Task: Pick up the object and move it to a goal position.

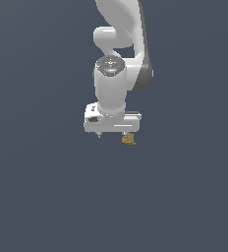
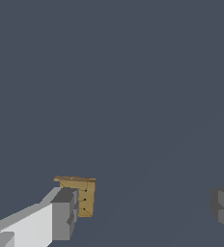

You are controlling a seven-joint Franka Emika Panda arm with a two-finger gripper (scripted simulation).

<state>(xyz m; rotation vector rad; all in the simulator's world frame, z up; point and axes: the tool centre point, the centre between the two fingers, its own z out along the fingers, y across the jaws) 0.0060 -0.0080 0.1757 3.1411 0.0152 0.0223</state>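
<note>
The object [image 1: 128, 140] is a tiny golden-brown block on the dark floor, just under the hand's end toward the exterior view's right. The white gripper [image 1: 114, 135] points straight down above the floor and is open. In the wrist view its two grey fingertips [image 2: 64, 215] stand far apart, and the gripper [image 2: 145, 212] has only bare floor at its middle. The object [image 2: 81, 196] lies right beside one fingertip, on its inner side and partly hidden behind it. I cannot tell whether they touch. The goal position is out of view.
A flat dark blue-grey floor [image 1: 47, 197] fills both views. The white arm [image 1: 121, 44] rises from the hand to the exterior view's upper edge.
</note>
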